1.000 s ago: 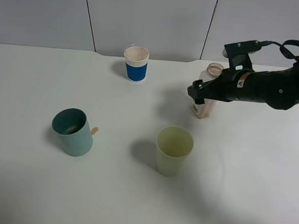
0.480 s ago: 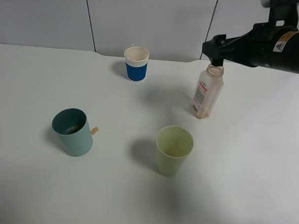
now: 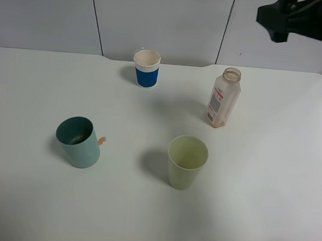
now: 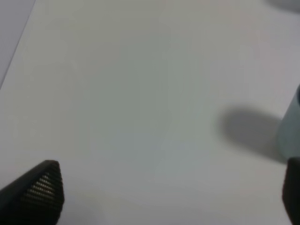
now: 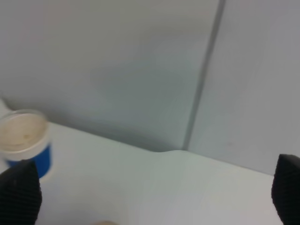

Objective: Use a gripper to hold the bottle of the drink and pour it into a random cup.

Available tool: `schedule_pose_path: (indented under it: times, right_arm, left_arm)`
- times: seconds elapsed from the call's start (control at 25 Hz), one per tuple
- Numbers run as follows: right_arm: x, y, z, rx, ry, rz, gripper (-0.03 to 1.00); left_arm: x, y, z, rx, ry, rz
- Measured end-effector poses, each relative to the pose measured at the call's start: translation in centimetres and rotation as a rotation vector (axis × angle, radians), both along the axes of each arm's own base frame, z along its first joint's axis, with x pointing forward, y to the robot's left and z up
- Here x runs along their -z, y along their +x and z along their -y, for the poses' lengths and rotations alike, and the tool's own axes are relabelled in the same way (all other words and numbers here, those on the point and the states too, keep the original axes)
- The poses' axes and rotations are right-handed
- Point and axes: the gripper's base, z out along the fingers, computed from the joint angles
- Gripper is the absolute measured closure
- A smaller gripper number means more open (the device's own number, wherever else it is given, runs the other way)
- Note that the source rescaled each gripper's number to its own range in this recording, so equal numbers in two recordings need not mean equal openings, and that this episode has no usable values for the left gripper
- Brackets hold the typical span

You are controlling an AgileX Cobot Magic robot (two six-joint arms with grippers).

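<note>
The clear bottle (image 3: 223, 98) stands upright and uncapped on the white table (image 3: 267, 176), right of centre, with a faint brownish tint of drink (image 3: 218, 120) low inside. The teal cup (image 3: 78, 143) sits at the left with dark stuff inside; its edge (image 4: 292, 126) shows in the left wrist view. My right gripper (image 3: 277, 24) hangs high above and to the right of the bottle, touching nothing; its fingers stand wide apart, open (image 5: 153, 194). My left gripper (image 4: 166, 192) is open over bare table, near the teal cup.
A pale yellow-green tumbler (image 3: 187, 161) stands in front of the bottle. A blue-banded paper cup (image 3: 146, 68) (image 5: 23, 140) is at the back by the grey wall panels (image 3: 161, 22). A small tan bit (image 3: 102, 140) lies beside the teal cup.
My right gripper has drawn away from the bottle, rising up and to the right. The bottle stays standing where it was. The cups have not moved.
</note>
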Motion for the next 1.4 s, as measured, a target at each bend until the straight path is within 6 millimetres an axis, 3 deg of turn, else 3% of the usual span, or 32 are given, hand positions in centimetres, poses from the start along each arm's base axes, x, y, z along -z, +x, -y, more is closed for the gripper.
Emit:
schedule_pose_path:
  times: [0.28,0.52,1.04,1.4]
  right_arm:
    - [-3.0,-5.0,4.5,0.196,-0.029,0.036,-0.03]
    - [-4.1,-10.4,5.9,0.285,0.022,0.003,-0.03]
    - [-2.4,-20.8,7.8,0.407,0.002,-0.105,-0.03]
    - [-1.1,-24.2,8.3,0.442,0.016,-0.116,-0.03]
  left_arm:
    - [0.0,0.0,0.0,0.000,0.000,0.000]
    - [0.0,0.0,0.0,0.000,0.000,0.000]
    - [0.0,0.0,0.0,0.000,0.000,0.000]
    - [0.0,0.0,0.0,0.000,0.000,0.000]
